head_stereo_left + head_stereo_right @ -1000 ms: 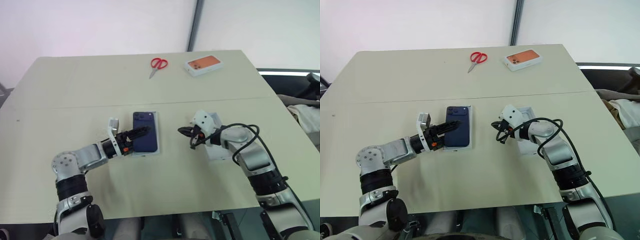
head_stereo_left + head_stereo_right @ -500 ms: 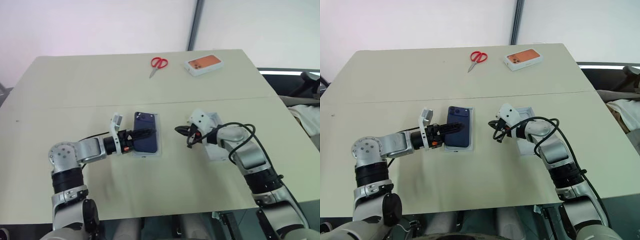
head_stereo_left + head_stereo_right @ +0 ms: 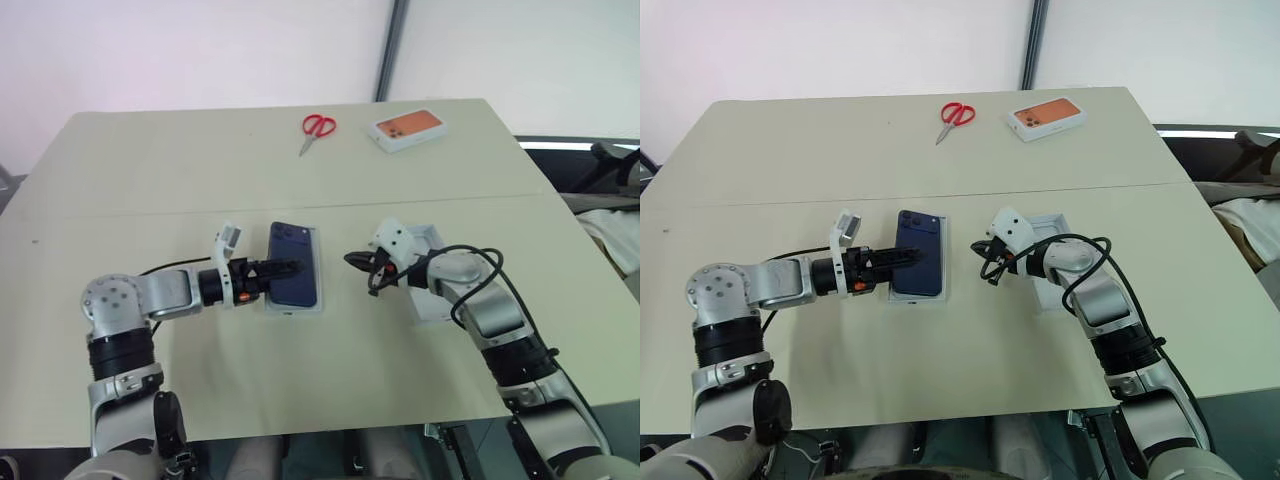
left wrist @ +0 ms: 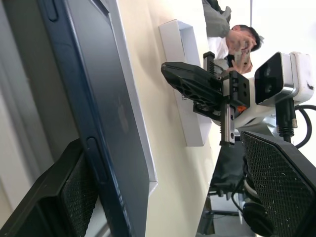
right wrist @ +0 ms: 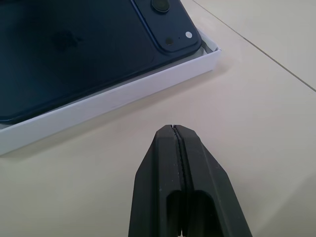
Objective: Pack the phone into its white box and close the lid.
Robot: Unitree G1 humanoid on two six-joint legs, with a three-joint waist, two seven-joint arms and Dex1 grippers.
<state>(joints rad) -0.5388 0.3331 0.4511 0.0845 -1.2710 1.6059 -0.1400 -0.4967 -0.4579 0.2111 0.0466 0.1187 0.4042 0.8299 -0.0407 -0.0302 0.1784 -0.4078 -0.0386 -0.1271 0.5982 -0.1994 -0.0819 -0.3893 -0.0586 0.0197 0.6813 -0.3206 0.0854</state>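
Desk (image 3: 150, 170): pale, wide, carrying all items; the phone on it has shifted slightly over the last second.

Left arm: elbow has swung outward and the wrist has rolled since a second ago; its gripper (image 3: 283, 268) still reaches across the phone from the robot's left side, fingers (image 4: 64, 197) spread wide, one on either side of the phone's long edge. No grip on it is evident.

Right arm: little changed; its gripper (image 3: 352, 261) hovers just beside the tray's right wall, fingers (image 5: 185, 182) pressed together, holding nothing.

Lid (image 3: 428, 278): white, lying open-side up under the right forearm, well apart from the tray. Not yet fitted.

White box (image 3: 318, 300): shallow tray at mid-desk, same place as before.

Phone (image 3: 293, 278): dark blue, back up, camera corner at the far end; lies in the tray, though one long edge appears raised above the wall in the left wrist view.

Orange-printed box (image 3: 406, 129) and scissors (image 3: 315, 131): far edge, untouched.

Judgement: packing looks nearly complete; seating the phone flat and placing the lid remain.
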